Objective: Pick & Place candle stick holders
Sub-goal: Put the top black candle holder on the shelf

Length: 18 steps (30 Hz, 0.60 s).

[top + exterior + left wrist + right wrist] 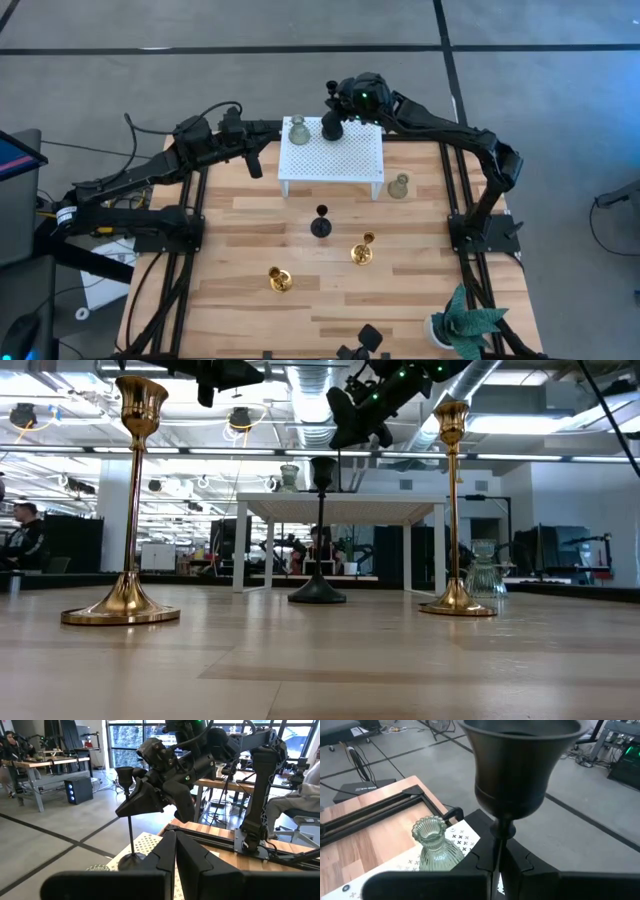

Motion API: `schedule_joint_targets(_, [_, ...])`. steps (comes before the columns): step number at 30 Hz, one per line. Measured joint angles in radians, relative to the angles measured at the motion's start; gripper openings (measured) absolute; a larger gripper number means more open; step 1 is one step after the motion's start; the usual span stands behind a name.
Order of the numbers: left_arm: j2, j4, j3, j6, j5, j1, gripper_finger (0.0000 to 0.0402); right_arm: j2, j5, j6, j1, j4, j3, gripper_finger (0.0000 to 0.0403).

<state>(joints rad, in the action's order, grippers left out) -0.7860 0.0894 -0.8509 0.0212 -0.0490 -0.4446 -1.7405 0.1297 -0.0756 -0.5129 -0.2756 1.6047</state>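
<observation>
Right tool [333,112] is clamped on the stem of a black candle holder [332,126], whose base sits on the white perforated stand [345,160] beside a green glass holder [297,130]. Advice: open slowly, back away sideways from the stem; tall slim stem, small round base, likely tippy. Left tool [254,165] is closed and empty, near the stand's edge.
</observation>
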Motion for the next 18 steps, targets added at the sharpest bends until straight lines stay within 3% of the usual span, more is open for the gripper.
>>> schedule_joint_targets(18, [0.000,0.000,0.000,-0.003,0.000,0.000,0.0011,0.000,0.001,-0.027,0.000,0.007,-0.012,0.0003])
